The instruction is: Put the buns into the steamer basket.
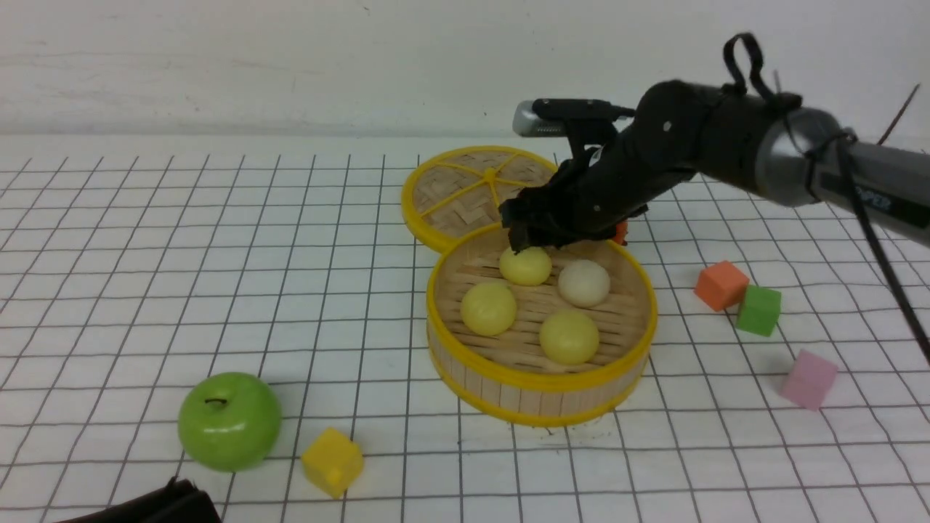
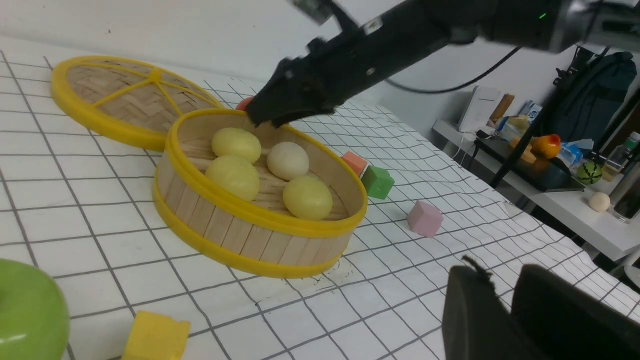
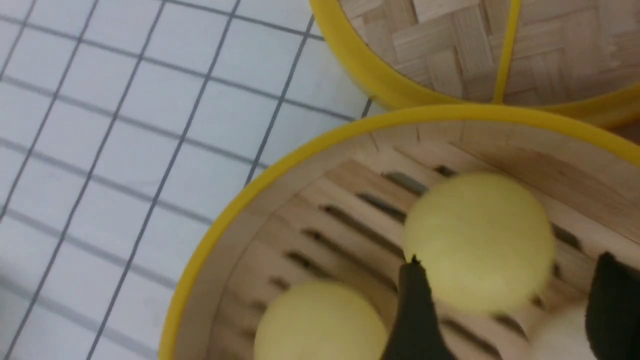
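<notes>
- Right gripper (image 1: 524, 243) hangs just above the far pale yellow bun (image 1: 525, 265) in the steamer basket (image 1: 541, 392); its black fingers (image 3: 415, 310) stand apart on either side of that bun, seemingly not clamping it.
- Left gripper (image 2: 505, 320) is raised above the table, well apart from the basket; I cannot tell how far open it is.
- All four buns, counting the beige-white bun (image 1: 583, 282), lie on the basket floor, so the task looks essentially done; only retreat remains.
- Behind the basket, touching its rim, lies the woven lid (image 1: 472, 192).
- White gridded cloth (image 1: 145, 254) covers the table; a green apple (image 1: 229, 420) and yellow cube (image 1: 332, 462) lie near the basket's front-left.
</notes>
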